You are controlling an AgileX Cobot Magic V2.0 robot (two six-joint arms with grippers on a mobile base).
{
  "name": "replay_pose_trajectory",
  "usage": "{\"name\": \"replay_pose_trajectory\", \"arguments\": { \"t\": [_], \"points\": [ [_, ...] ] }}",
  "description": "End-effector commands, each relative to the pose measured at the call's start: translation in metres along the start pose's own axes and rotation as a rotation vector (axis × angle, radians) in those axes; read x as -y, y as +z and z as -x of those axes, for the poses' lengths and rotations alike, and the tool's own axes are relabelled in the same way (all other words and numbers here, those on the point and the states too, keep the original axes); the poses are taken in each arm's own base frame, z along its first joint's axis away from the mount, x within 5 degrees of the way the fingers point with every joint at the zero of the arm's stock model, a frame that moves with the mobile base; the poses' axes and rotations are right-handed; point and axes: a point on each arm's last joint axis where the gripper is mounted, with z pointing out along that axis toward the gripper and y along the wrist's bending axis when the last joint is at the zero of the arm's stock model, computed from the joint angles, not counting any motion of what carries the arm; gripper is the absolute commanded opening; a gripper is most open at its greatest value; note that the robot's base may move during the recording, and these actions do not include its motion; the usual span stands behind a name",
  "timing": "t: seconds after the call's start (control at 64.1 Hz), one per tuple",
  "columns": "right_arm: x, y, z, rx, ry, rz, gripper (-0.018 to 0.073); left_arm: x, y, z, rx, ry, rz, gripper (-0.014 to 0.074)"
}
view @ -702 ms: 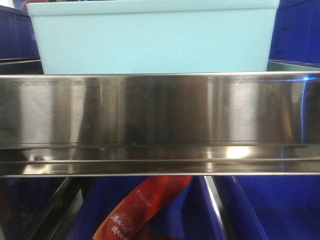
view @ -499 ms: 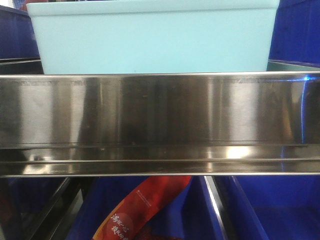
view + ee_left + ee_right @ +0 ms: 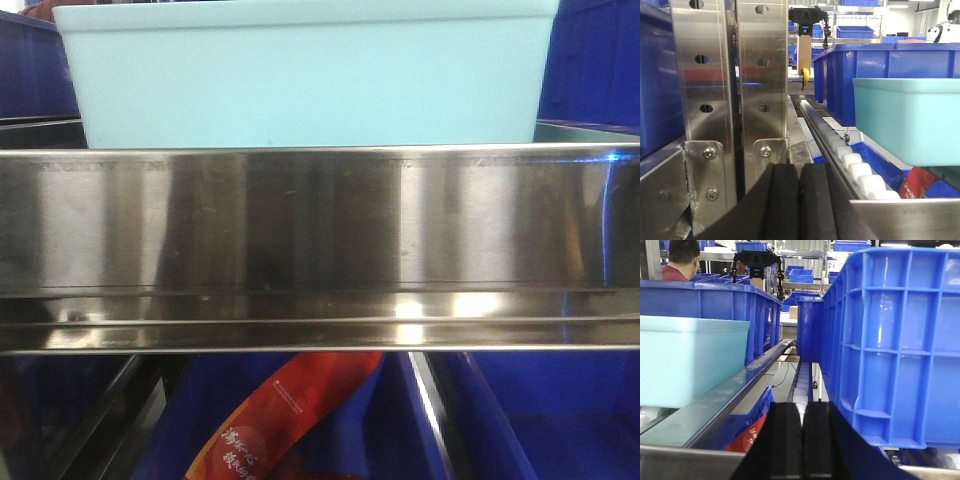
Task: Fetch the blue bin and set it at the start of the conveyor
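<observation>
A pale turquoise smooth plastic bin (image 3: 305, 75) is seen up on a shelf, just behind a shiny steel shelf rail (image 3: 320, 220). Its bottom is hidden by the rail. On both sides of it, dark blue ribbed plastic crates (image 3: 900, 340) are lined up. A red packet with white writing (image 3: 285, 415) is seen lower down, under the rail, among blue crates. A row of small white wheels (image 3: 852, 160) is laid along the left side of the bin. The left end effector (image 3: 799, 170) is pressed together, and nothing is pinched. The bin is to its right. The right end effector (image 3: 802, 407) is pressed together too, and nothing is pinched. The bin is to its left. The bin is not touched by either one.
</observation>
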Motion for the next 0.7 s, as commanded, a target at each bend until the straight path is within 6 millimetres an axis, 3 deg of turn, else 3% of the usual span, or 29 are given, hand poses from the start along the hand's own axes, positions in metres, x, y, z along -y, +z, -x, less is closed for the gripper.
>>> {"name": "replay_pose_trajectory", "arguments": {
  "t": [0.0,0.375,0.499,0.687],
  "points": [
    [0.0,0.0,0.001,0.015,0.0,-0.004,-0.0163,0.0,0.0,0.003,0.021,-0.003,-0.005,-0.0111],
    [0.0,-0.001,0.011,0.122,0.035,0.007,-0.0163,0.0,-0.001,0.01,0.08,-0.003,-0.006,-0.0111],
    [0.0,-0.003,0.027,0.068,0.13,0.0,-0.0163,-0.001,-0.005,0.037,0.051,-0.003,-0.001,-0.0111],
    [0.002,-0.015,0.079,0.071,0.133,-0.012,-0.0163,-0.002,-0.016,0.085,-0.035,0.002,0.005,-0.0111]
  ]
}}
